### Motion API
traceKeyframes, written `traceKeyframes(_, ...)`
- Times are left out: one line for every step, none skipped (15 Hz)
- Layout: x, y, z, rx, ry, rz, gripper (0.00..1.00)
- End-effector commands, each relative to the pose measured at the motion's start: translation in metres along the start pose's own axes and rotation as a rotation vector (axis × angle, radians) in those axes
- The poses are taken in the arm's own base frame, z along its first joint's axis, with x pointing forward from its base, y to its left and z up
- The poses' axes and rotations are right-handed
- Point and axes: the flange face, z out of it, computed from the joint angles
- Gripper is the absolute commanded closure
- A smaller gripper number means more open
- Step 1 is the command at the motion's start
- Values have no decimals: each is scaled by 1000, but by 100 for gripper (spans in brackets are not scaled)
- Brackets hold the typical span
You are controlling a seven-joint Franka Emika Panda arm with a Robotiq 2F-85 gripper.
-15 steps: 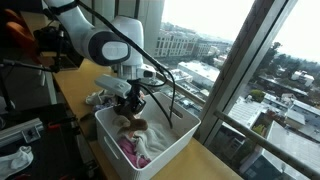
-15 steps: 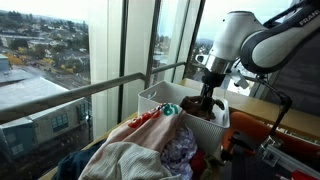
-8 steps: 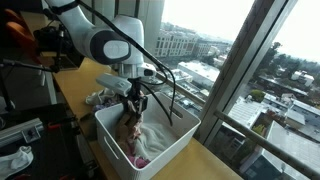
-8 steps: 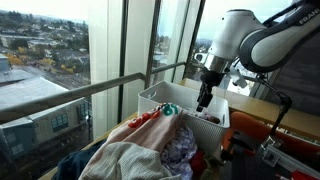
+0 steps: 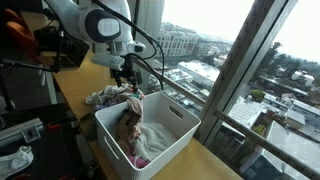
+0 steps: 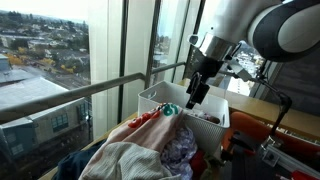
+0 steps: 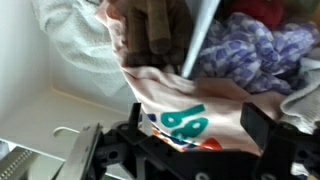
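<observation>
We see the gripper (image 5: 128, 76) hanging above the white bin (image 5: 172, 150), its jaws spread wide with nothing between them. In the wrist view its fingers (image 7: 264, 136) stand far apart over a pale shirt (image 7: 185, 118) with a coloured print. The shirt lies over the bin's rim, touching a brown garment (image 7: 150, 40) beside it. Neither piece touches the gripper, which is clear of the bin's rim in both exterior views. Just beside the bin lies a heap of clothes (image 6: 140, 150), with a purple patterned cloth (image 6: 180, 146) on the side nearest the bin. The bin and the heap are close to the window (image 5: 230, 50)
</observation>
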Motion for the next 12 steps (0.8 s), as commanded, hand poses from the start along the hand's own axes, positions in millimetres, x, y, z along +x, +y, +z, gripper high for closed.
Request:
traceKeyframes(28, -54, -5, 9, 44, -88, 0)
traceKeyframes(34, -70, -5, 21, 48, -113, 0)
traceKeyframes(41, -86, 3, 30, 51, -138, 0)
traceKeyframes(46, -100, 9, 40, 51, -162, 0)
traceKeyframes(53, -111, 17, 51, 48, -179, 0)
traceKeyframes(60, -119, 27, 63, 44, -195, 0)
traceKeyframes(66, -126, 38, 72, 38, -209, 0)
traceKeyframes(72, -130, 49, 80, 30, -218, 0)
traceKeyframes(76, -134, 62, 87, 19, -225, 0)
traceKeyframes(80, -137, 72, 94, 10, -230, 0)
traceKeyframes(83, -138, 84, 100, -1, -234, 0)
traceKeyframes(87, -139, 94, 106, -10, -236, 0)
